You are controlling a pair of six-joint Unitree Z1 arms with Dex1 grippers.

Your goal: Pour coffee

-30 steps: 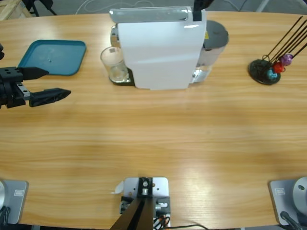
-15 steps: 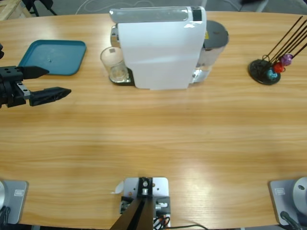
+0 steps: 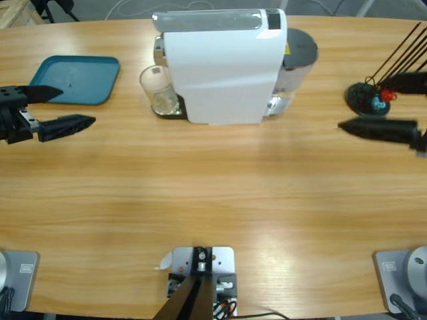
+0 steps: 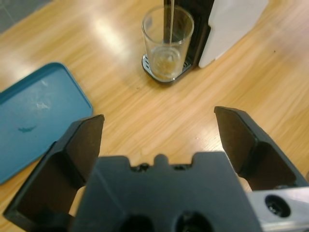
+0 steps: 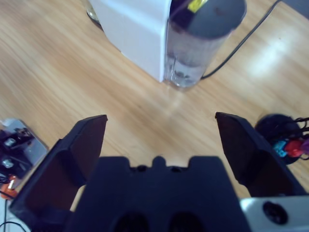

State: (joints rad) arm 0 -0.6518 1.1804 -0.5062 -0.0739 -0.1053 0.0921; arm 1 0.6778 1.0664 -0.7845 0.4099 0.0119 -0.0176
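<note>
Under the white machine (image 3: 223, 67), coffee (image 4: 165, 62) streams into a glass (image 3: 158, 90); left gripper (image 3: 63, 109) and right gripper (image 3: 367, 107) hover spread; no writing is legible.

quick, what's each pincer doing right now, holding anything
Left pincer: open, holding nothing, short of the glass.
Right pincer: open, holding nothing, near the capsule stand.
</note>
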